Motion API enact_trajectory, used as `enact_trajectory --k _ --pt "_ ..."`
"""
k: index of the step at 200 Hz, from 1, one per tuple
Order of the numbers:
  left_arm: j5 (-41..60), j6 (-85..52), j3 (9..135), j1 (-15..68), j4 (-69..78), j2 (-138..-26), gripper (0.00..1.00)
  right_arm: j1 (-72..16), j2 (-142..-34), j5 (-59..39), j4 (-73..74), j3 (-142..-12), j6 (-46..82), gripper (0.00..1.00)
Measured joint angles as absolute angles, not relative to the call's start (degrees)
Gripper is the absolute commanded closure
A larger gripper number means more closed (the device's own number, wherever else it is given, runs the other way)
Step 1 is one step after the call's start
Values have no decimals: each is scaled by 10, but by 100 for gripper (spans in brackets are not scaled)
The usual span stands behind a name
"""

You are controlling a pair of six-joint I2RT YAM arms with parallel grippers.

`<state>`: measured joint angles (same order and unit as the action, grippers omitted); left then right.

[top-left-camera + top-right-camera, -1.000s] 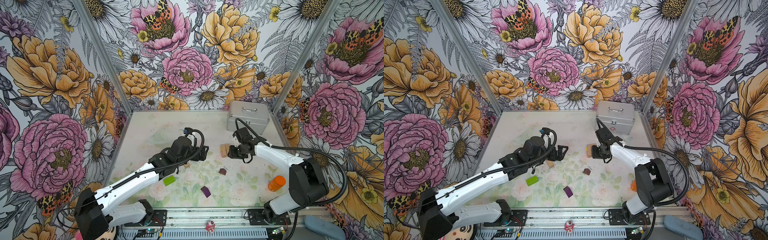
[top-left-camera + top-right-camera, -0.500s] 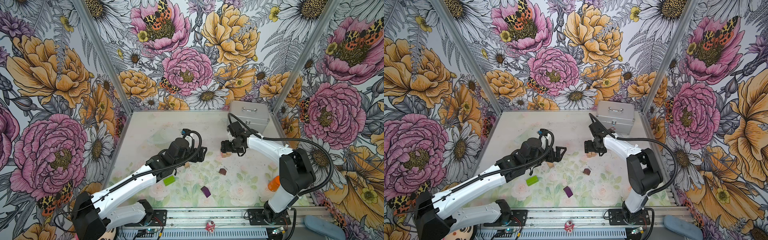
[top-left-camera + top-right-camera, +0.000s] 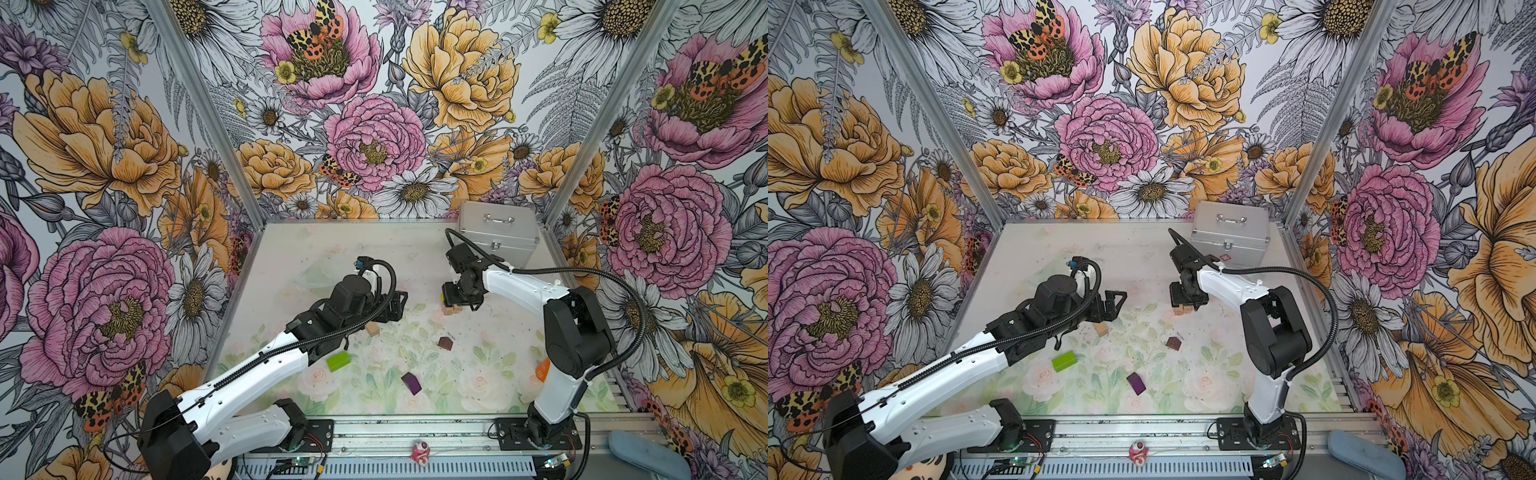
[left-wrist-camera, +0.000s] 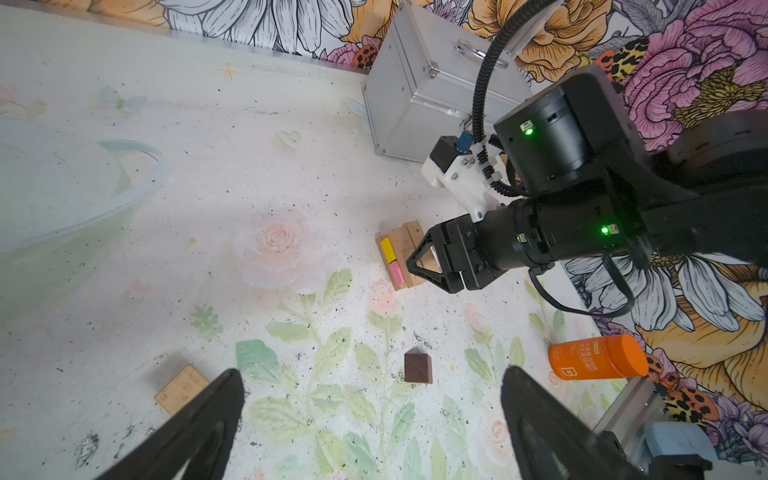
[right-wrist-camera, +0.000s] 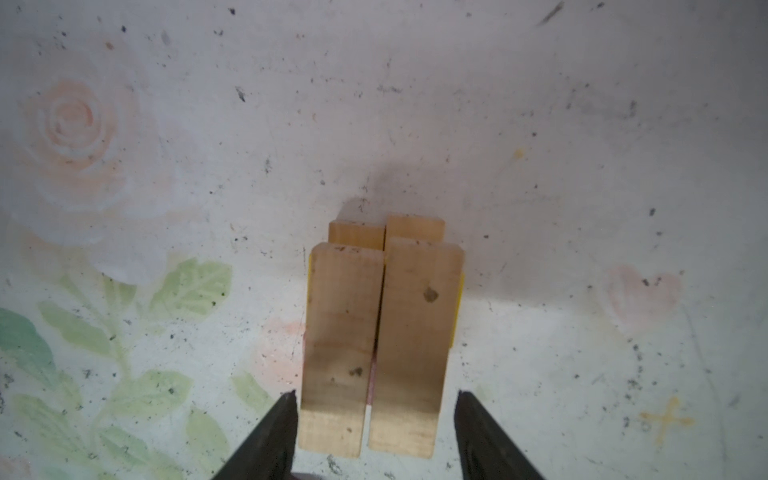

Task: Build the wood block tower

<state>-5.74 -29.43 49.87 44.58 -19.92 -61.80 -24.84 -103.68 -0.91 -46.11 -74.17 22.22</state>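
Note:
The wood block tower [image 4: 399,259] is a low stack: tan bricks at the bottom, a yellow and a pink brick across them, two tan bricks [image 5: 380,328] on top. In both top views it [image 3: 451,309] [image 3: 1183,310] stands mid-table under my right gripper [image 3: 457,297] [image 3: 1185,297]. My right gripper [image 5: 376,394] points down, open, with a finger at each side of the top pair and a thin gap at one side. My left gripper [image 4: 372,376] [image 3: 399,305] hovers wide open and empty. Loose on the mat are a tan brick [image 3: 372,329], a dark-brown brick [image 3: 444,343] [image 4: 417,368], a lime-green brick [image 3: 338,361] and a purple brick [image 3: 411,383].
A silver metal case [image 3: 496,237] [image 4: 419,95] stands at the back right corner. An orange bottle [image 4: 598,357] [image 3: 542,369] lies near the right wall, partly behind the right arm. Floral walls close in three sides.
My right gripper has swung from just right of the tower to directly over it, and its elbow has moved inward. The left arm has barely shifted.

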Motion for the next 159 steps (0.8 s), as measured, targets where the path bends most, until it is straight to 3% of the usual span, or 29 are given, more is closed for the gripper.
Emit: enact_trajectory --k 100,159 --pt "-55 -294 492 435 -199 -611 2 -248 -1060 -7 -461 -768 215 53" --pt "-55 -294 489 432 -199 -611 2 -248 -1063 -6 -461 -772 215 52"
